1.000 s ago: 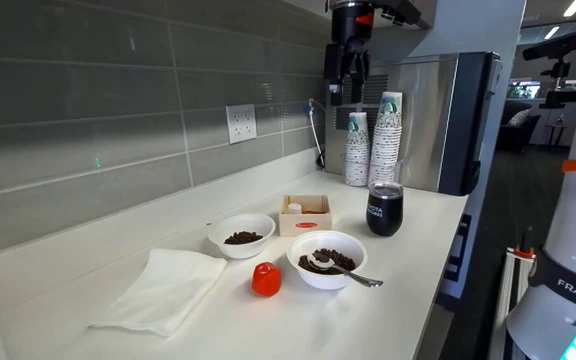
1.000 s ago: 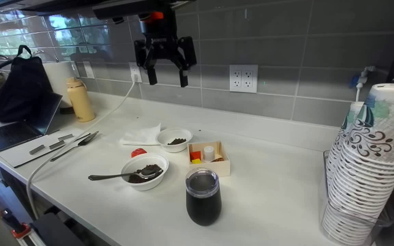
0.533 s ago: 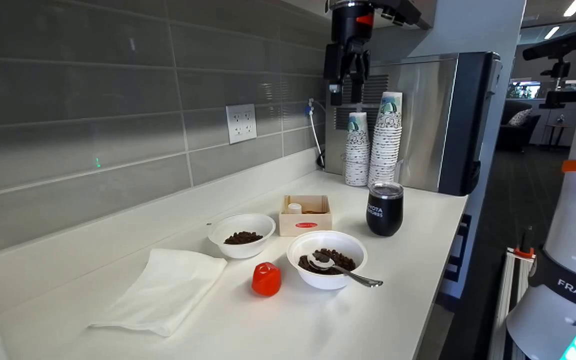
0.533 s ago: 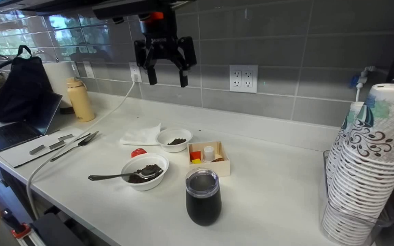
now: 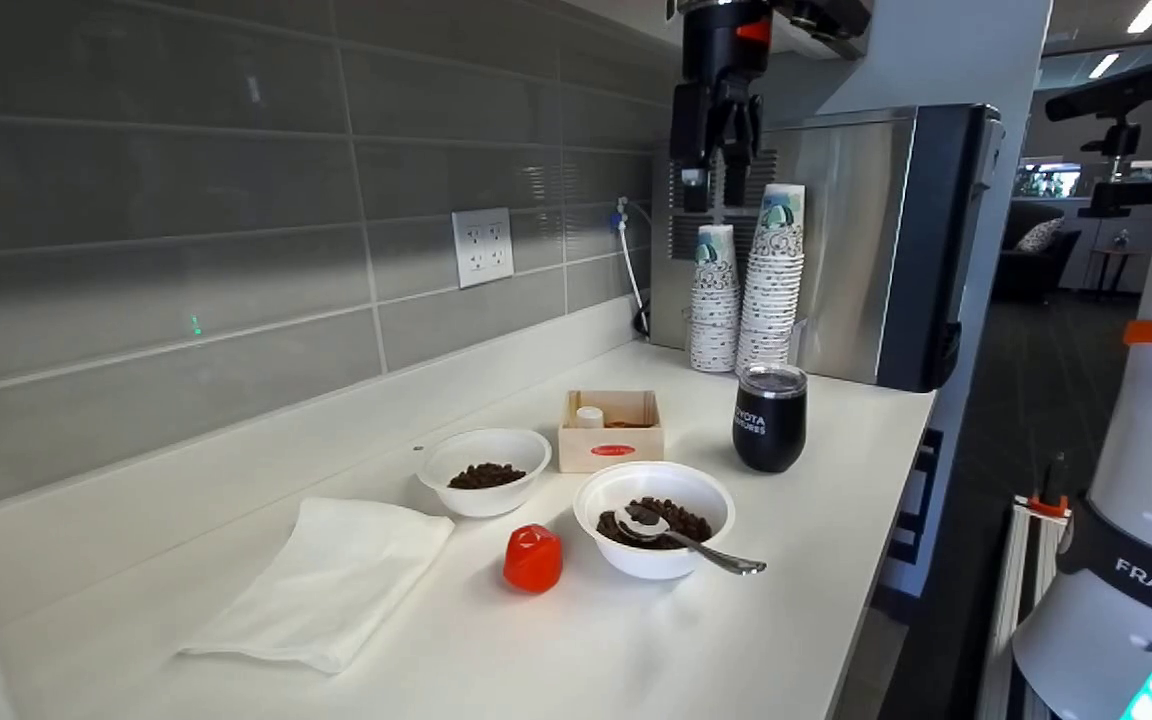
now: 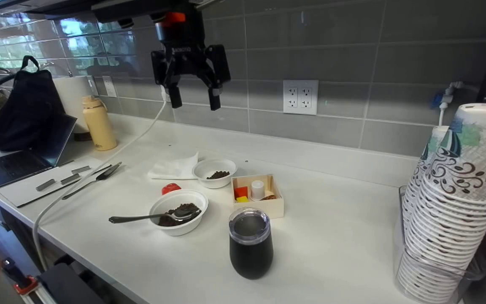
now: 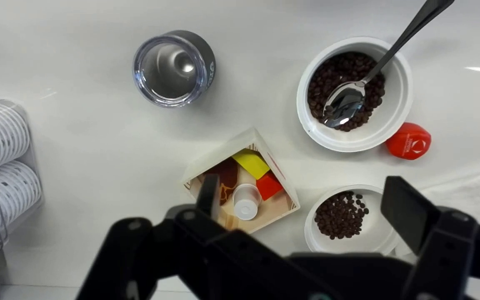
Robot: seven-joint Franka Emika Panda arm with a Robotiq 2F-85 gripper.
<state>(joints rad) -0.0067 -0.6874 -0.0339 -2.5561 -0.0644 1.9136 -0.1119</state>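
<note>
ROBOTIQ tool above box near TOYOTA tumbler

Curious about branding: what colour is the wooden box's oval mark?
The oval mark is red, clearest in an exterior view.

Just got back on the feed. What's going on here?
The gripper hangs open high above the counter, holding nothing, so no item is being handled right now. Below, a bowl holds beans and a spoon, and a second bowl holds beans alone. Near them stand a box of small pieces and a tumbler.
</note>
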